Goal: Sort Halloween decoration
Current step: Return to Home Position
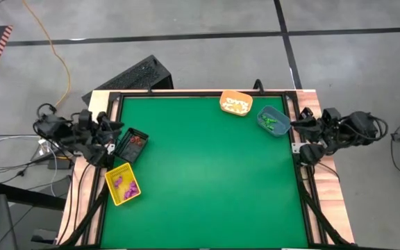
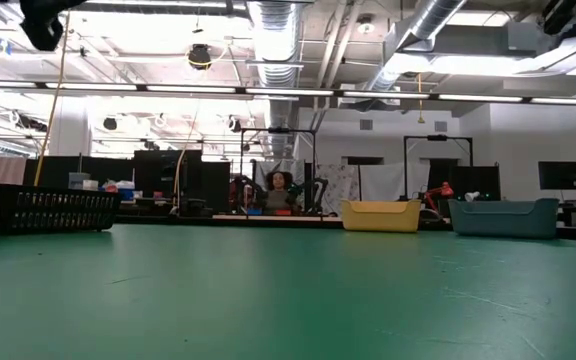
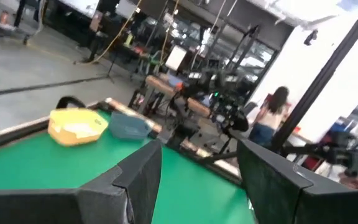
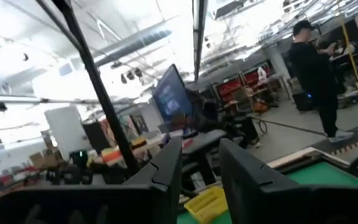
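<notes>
Start at the near side of the green mat (image 1: pixel 207 180): bare cloth, and I can spot no loose piece on it, so to my eye the sorting looks done or close to it.

First bin up is the yellow bin (image 1: pixel 114 189) on the mat's near left edge, with the purple trinkets (image 1: pixel 126 185) piled inside. Just behind it on that same left edge is the black bin (image 1: pixel 126 147), holding the reddish trinkets (image 1: pixel 138 140). That makes 2 bins parked right where the left arm (image 1: pixel 75 135) can reach them.

That arm is folded off the mat's left edge. The left gripper (image 3: pixel 199 152) is part open, nothing between its fingers, pointing across the mat at the far bins.

Across the way, the right arm (image 1: pixel 332 132) is tucked off the mat's right edge. The right gripper (image 4: pixel 201 149) has its fingers parted too, and they hold nothing. Both arms are in motion, out of the work area.

Farther back, near the mat's far right corner, the blue bin (image 1: pixel 281 128) carries the green trinkets (image 1: pixel 272 122). Last, on the far edge, the orange bin (image 1: pixel 235 95) has the white trinkets (image 1: pixel 235 104). It's 1 colour per bin, 4 bins, 2 within each arm's reach.

Beyond the mat's far edge a person (image 2: pixel 280 186) sits among the racks.
</notes>
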`<state>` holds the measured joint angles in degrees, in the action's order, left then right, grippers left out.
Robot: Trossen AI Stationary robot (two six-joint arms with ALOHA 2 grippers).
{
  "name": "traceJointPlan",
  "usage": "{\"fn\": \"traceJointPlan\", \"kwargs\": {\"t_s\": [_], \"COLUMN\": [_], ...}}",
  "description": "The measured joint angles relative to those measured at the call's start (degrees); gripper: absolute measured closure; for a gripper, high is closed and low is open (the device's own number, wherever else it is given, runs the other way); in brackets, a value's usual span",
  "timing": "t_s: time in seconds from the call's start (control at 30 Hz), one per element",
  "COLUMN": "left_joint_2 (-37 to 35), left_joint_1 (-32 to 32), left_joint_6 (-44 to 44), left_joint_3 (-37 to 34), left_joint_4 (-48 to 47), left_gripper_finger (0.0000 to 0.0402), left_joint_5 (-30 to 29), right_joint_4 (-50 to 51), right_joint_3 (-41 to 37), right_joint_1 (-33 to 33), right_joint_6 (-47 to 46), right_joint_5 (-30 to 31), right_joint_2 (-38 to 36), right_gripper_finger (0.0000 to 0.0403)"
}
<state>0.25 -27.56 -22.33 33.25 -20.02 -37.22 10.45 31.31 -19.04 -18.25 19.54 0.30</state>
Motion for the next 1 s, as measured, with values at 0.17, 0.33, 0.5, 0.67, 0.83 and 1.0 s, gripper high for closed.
{"fn": "traceJointPlan", "kwargs": {"t_s": [0.17, 0.33, 0.5, 0.67, 0.83, 1.0], "left_joint_2": [0.04, 0.07, 0.07, 0.07, 0.05, 0.06], "left_joint_1": [0.01, 0.01, 0.01, 0.01, 0.01, -0.01], "left_joint_6": [-0.26, -0.94, -0.63, -0.40, 2.36, 3.38], "left_joint_3": [-5.35, -11.68, -15.32, -18.10, -20.84, -21.44], "left_joint_4": [6.06, 12.92, 17.94, 21.45, 27.85, 28.64], "left_gripper_finger": [0.0202, 0.0202, 0.0202, 0.0202, 0.0202, 0.0202], "left_joint_5": [-0.04, 1.67, 5.33, 8.94, 11.66, 13.98], "right_joint_4": [-1.69, -7.51, -17.55, -27.71, -34.36, -36.45], "right_joint_3": [-2.29, -7.69, -14.30, -20.27, -24.50, -27.40], "right_joint_1": [0.08, 0.01, -0.09, -0.14, -0.14, -0.14], "right_joint_6": [-2.20, -2.89, -2.89, -2.88, -2.72, -2.31], "right_joint_5": [0.07, 0.07, -0.74, -2.32, -3.18, -3.09], "right_joint_2": [-0.04, -0.04, -0.01, -0.07, -0.07, -0.04], "right_gripper_finger": [0.0291, 0.0291, 0.0291, 0.0291, 0.0291, 0.0291]}}
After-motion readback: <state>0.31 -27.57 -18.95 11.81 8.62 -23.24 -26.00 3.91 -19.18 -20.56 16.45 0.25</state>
